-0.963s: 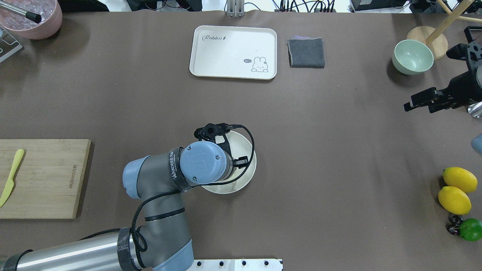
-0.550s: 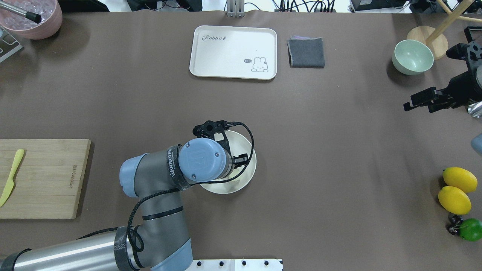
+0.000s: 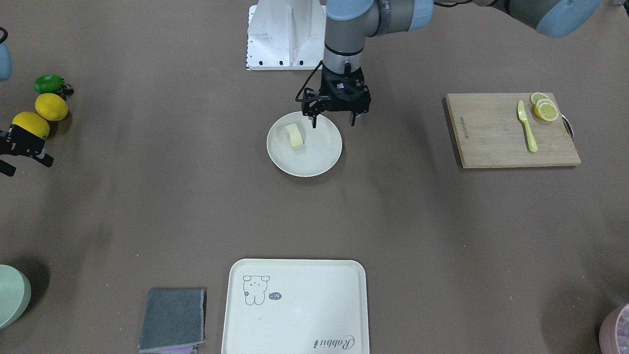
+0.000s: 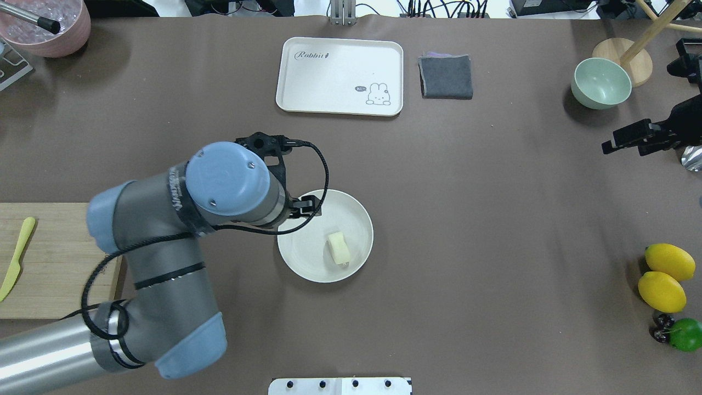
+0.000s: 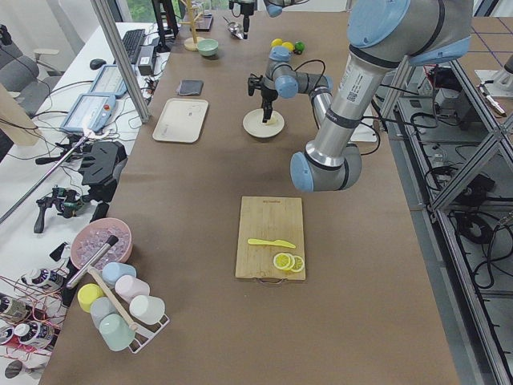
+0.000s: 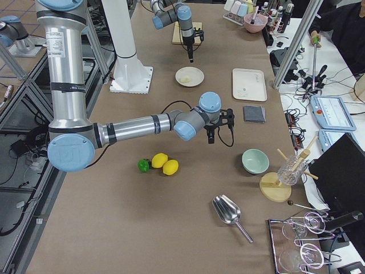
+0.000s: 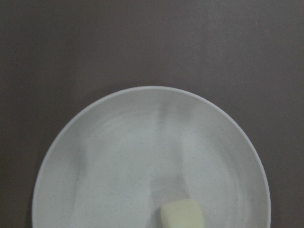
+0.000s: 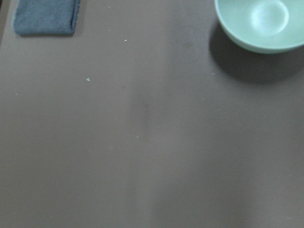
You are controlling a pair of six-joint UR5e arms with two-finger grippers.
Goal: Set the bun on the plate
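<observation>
From my console the job looks done: the bun [image 3: 294, 135] lies on the plate [image 3: 319, 156], off centre. It is well below the left pincer's fingers, apart from them as far as I can judge. The pincer hangs wide and empty over the plate's rim on the cutting board's side. What worries me is undoing the work on the way out. If I command a sideways move toward the pincer's right before gaining more height, the fingers should pass over the bun. They should also clear the rim. The wrist camera shows only plate and bun, no fingers, so I cannot gauge clearance from it and must trust the fixed views. The black cable looped around the wrist hangs loose, and a quick turn might drag it low over the plate. I would lift straight up first. The right pincer [image 4: 622, 148] is well apart, spread and empty, and I judge it no threat.
</observation>
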